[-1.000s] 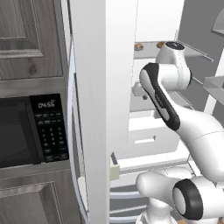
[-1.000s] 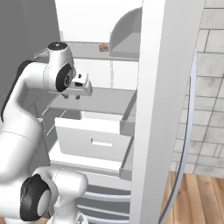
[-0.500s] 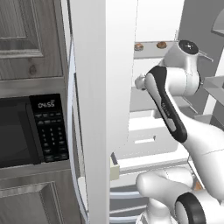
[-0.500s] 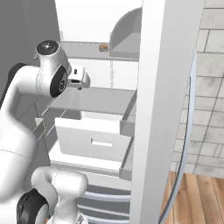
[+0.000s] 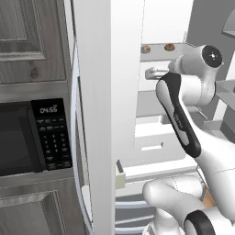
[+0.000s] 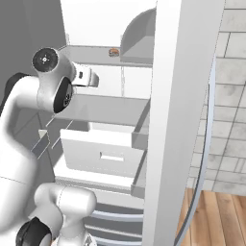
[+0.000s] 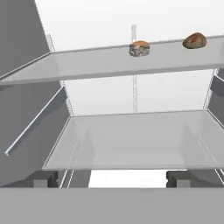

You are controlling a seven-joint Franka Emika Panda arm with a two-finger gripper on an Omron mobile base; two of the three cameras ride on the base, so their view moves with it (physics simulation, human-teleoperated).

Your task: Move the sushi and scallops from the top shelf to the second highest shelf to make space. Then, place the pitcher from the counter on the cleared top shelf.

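Left base view: hand tilted up since a second ago, wrist now level with the top shelf [image 5: 183, 46]. The sushi [image 5: 146, 48] and the scallops [image 5: 169, 47] are seen on it, at 10 o'clock from the wrist.

Right base view: end effector [image 6: 94, 79] lifted, now just under the top shelf; one morsel seen there, type cannot be told.

Hand view: end effector jaws spread wide, nothing held. Sushi at 12 o'clock, scallops at 1 o'clock, second highest shelf [image 7: 131, 144] bare below.
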